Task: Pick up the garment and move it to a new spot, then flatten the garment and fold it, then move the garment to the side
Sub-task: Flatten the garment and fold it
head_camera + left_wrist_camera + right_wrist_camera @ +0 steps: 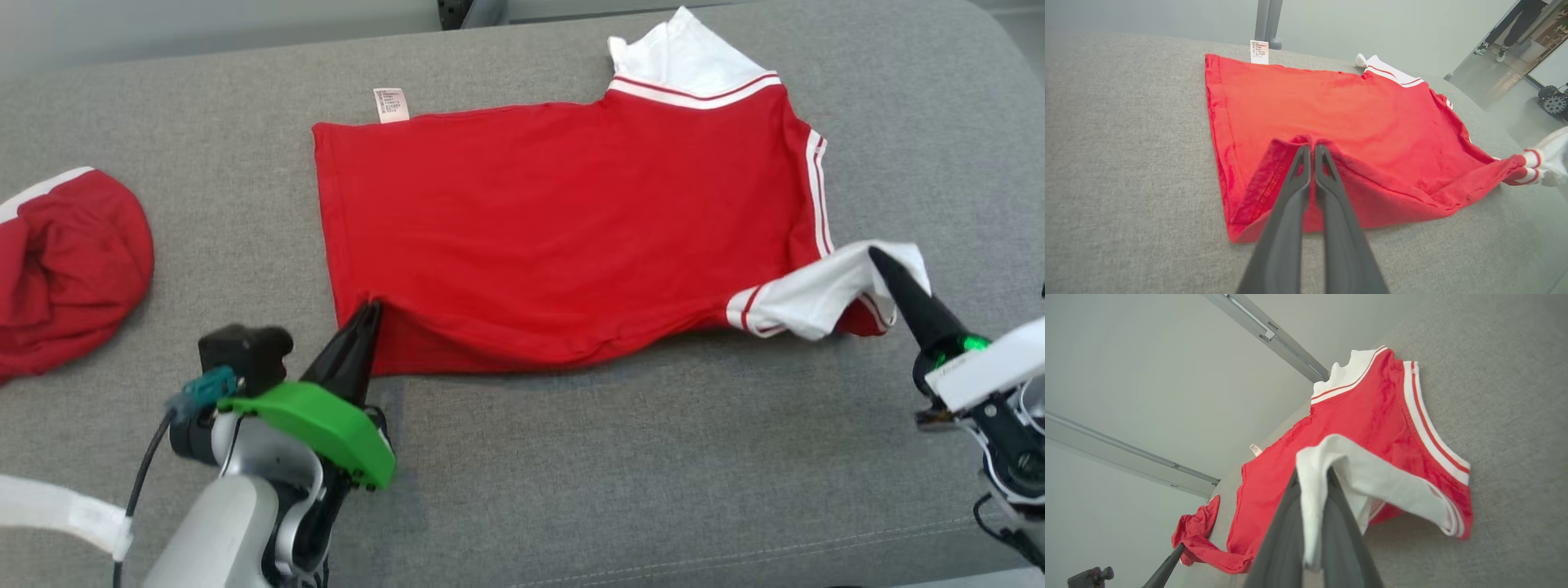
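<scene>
A red T-shirt (pixel 563 229) with white, red-striped sleeves lies spread on the grey cushion, hem to the left and collar side to the right. My left gripper (pixel 371 309) is shut on the near hem corner, which is lifted into a small fold (pixel 1306 143). My right gripper (pixel 878 257) is shut on the white near sleeve (pixel 824 298), raised slightly off the surface; in the right wrist view white cloth (pixel 1314 486) drapes between its fingers (pixel 1339 522). The far sleeve (pixel 694 61) lies flat at the top edge.
A second red garment (pixel 65 261) lies bunched at the left edge of the cushion. The grey cushion (pixel 612 474) stretches bare in front of the shirt. A white care label (pixel 391 104) sticks out at the far hem. A person's legs (pixel 1515 24) stand in the background.
</scene>
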